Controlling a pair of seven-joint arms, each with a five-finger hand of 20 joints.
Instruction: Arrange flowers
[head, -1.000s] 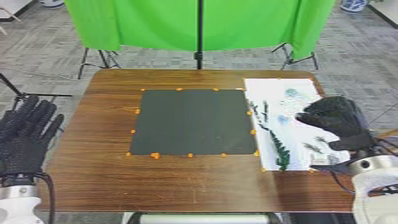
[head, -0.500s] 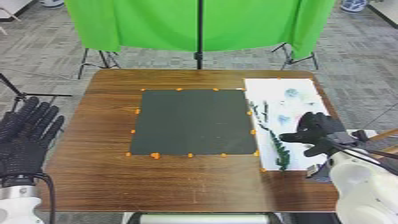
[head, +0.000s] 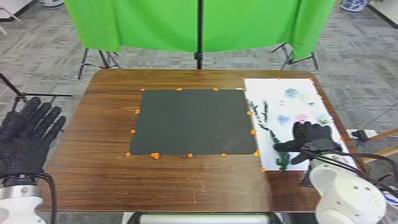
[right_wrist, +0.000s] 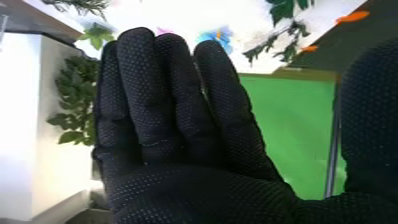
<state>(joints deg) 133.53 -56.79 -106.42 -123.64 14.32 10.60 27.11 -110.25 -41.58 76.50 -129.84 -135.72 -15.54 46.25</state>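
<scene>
In the head view my right hand (head: 313, 140) is over the lower part of the white sheet (head: 277, 90), its thumb beside the dark green leafy stem (head: 282, 159). The right wrist view shows that right hand (right_wrist: 178, 120) with straight fingers and nothing held. Small blue flowers (head: 283, 119) and a pink one (head: 301, 117) lie on the sheet, with thin dark sprigs (head: 265, 111) along its left side. A square dark green board (head: 194, 122) lies left of the sheet. My left hand (head: 27, 137) stays open at the table's left side.
Orange dots (head: 155, 156) line the board's edges on the brown table (head: 187, 185). A green cloth (head: 249, 25) hangs on a stand behind the table. Wooden legs (head: 384, 135) stand at the right. Leafy greenery (right_wrist: 75, 100) shows in the right wrist view.
My right hand has come in from the sheet's right edge, turned, and moved down the sheet, uncovering flowers in its middle. The left hand has hardly moved.
</scene>
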